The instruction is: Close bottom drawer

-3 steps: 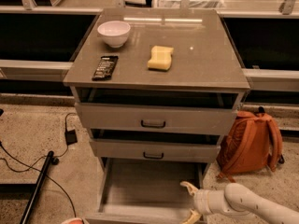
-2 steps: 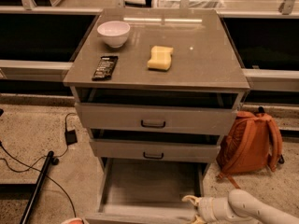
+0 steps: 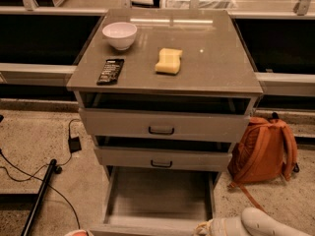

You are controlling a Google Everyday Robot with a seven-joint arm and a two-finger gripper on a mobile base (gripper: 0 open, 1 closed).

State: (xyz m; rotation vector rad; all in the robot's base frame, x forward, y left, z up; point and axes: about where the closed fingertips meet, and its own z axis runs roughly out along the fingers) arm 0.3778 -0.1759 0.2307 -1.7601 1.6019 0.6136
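Note:
The bottom drawer (image 3: 157, 195) of the grey cabinet is pulled far out, and its long shallow tray is bare inside. Its low front panel (image 3: 142, 229) lies at the bottom edge of the camera view, and its handle is out of view. My gripper (image 3: 203, 228) is at the bottom edge, by the drawer's front right corner, on the end of my white arm (image 3: 261, 224) that comes in from the lower right. Most of the gripper is cut off by the frame edge. I cannot tell whether it touches the panel.
The top drawer (image 3: 162, 124) and middle drawer (image 3: 162, 159) stand slightly out. On the cabinet top are a white bowl (image 3: 119, 35), a yellow sponge (image 3: 169, 61) and a dark snack bar (image 3: 110, 71). An orange backpack (image 3: 263, 151) leans at the right. Cables and a black pole (image 3: 37, 195) lie on the floor at the left.
My gripper has moved down, from over the drawer's right side to its front right corner at the frame's bottom edge. The drawer looks unmoved.

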